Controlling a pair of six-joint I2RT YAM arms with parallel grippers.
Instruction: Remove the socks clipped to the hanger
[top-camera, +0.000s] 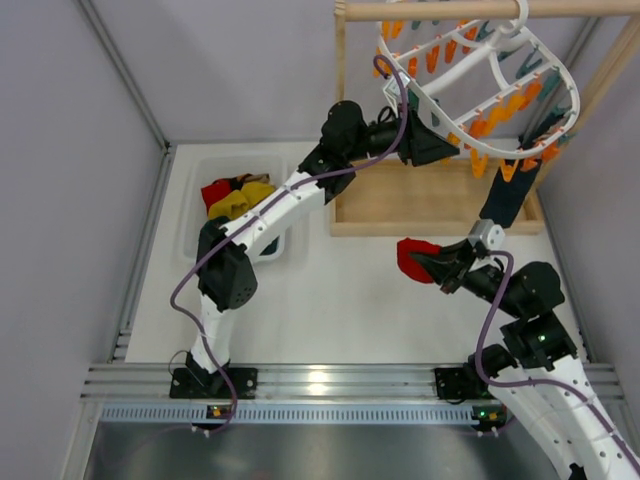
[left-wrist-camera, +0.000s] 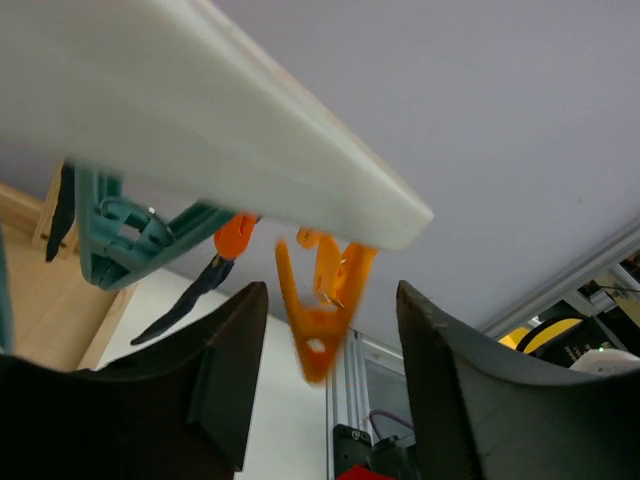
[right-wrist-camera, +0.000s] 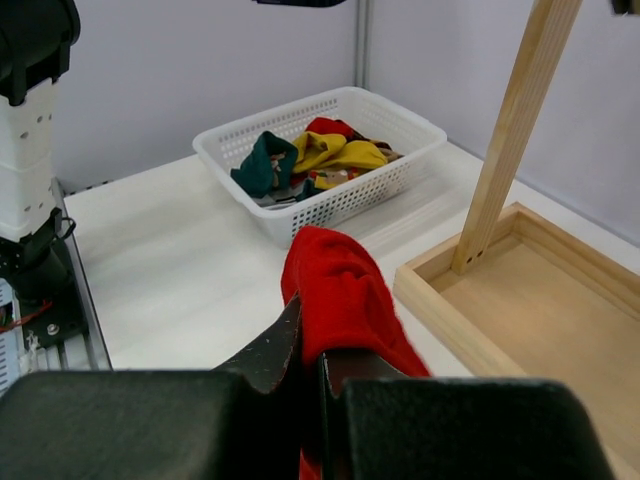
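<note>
As the overhead camera is looking down past the two arm bases at 6 o'clock, the right gripper (top-camera: 428, 262) is hovering above the white table (top-camera: 340, 310) toward 3 o'clock. Its jaws are pressing shut on a red sock (right-wrist-camera: 335, 290), which is bunching up over the black fingers.

Farther back, at 10 o'clock, a white plastic basket (right-wrist-camera: 240, 150) is sitting on the table. It is holding loose socks (right-wrist-camera: 335, 152) heaped together: yellow, red and dark teal.

At 1 o'clock, the tray base (top-camera: 400, 215) of a wooden stand is resting on the table.

Above the tray's far edge, the left gripper (top-camera: 432, 140) is reaching up to the hanger (left-wrist-camera: 200, 120), a white oval frame. The frame is tilting beneath the stand's wooden rod (top-camera: 440, 10) at 12 to 1 o'clock. The left jaws are standing partly apart and gripping nothing. In the wrist camera an orange clip (left-wrist-camera: 318, 320) is dangling, blurred, in the gap between the two fingers and touching neither. A teal clip (left-wrist-camera: 125, 240) is hanging from the same white bar, off to 9 o'clock.

At 2 o'clock, one dark sock (top-camera: 508, 200) is hanging from the hanger's near rim among orange clips. Its lower end is dropping close to the right arm's wrist.
</note>
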